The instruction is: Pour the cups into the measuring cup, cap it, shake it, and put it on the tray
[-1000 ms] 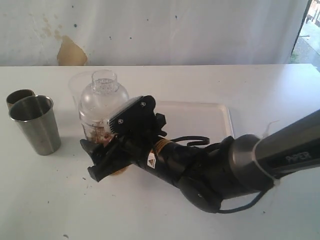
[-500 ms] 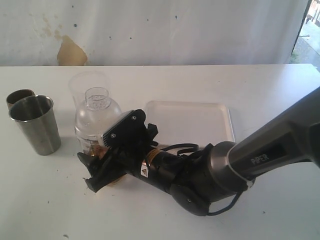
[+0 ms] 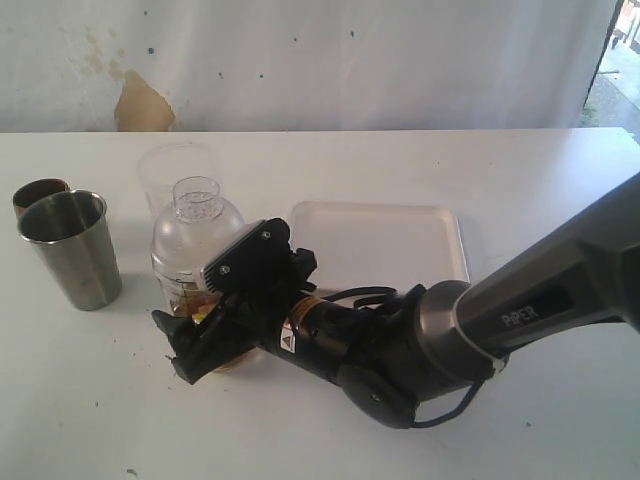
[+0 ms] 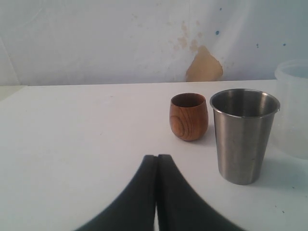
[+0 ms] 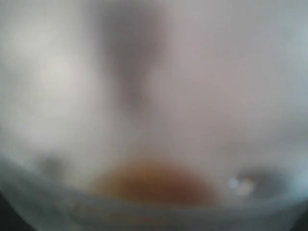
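The measuring cup stands upright on the white table, not on the tray. It is just off the tray's left end and lies between the tray and the cups nearer the table's left edge. A clear domed cap with a short perforated neck sits on its top, and something brownish lies at its bottom, though the right wrist view is too blurred to show more than that. The right arm reaches in low from the table's near right corner and crosses in front of the tray. Its right gripper is set around the lower part of the measuring cup and hides the base. One black finger shows on the near side, and the other side is out of sight. I cannot tell whether the jaws press on the plastic or stand clear of it. Directly behind the measuring cup, toward the table's far edge, is a frosted plastic cup with no marks, upright. Toward the left edge a brushed-steel tumbler stands upright with its mouth up. Close behind it is a small round wooden cup, half hidden in the exterior view but plain in the left wrist view, where the two stand near each other without touching. The left gripper does not show in the exterior view. Its own camera shows the two dark fingers pressed together with nothing between them, well above bare table and well apart from the tumbler and the wooden cup.
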Controlling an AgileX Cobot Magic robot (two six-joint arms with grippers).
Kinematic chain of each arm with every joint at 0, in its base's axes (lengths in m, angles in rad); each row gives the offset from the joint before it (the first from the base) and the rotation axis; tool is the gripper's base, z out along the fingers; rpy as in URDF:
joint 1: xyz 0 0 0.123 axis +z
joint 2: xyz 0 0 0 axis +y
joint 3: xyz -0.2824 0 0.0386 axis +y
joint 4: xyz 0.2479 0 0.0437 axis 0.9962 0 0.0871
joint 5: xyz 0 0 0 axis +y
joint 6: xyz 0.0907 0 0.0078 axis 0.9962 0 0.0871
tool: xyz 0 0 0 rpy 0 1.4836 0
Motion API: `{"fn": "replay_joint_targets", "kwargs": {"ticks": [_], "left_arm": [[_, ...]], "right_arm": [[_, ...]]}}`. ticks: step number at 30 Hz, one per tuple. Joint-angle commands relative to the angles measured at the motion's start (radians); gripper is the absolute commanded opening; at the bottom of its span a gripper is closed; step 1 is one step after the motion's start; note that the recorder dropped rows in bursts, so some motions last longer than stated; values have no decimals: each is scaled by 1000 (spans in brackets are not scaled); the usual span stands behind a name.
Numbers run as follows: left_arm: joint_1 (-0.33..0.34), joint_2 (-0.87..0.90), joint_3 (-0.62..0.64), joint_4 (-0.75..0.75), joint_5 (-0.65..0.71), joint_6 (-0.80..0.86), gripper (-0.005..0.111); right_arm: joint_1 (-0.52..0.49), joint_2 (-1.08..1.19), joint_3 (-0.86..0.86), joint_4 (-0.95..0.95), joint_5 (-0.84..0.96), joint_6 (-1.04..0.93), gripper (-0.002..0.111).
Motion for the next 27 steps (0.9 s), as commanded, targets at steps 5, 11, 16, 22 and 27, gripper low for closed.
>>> {"fn": "replay_joint_targets", "kwargs": {"ticks": [5,11,16,22,27], "left_arm": [[0,-4,6,1,2,-3,0],[0,-4,6,1,2,-3,0],[0,-4,6,1,2,-3,0],[0,-4,6,1,2,-3,0],[0,-4,6,1,2,-3,0]], "right_arm": [[0,-41,2,-2,109,-12,100],[5,-134,2,-92,265,23,100],[5,-191,3,-96,335,45,96],[5,-248,76,-94,316,65,74],[5,-286,140,-94,311,65,67]]}}
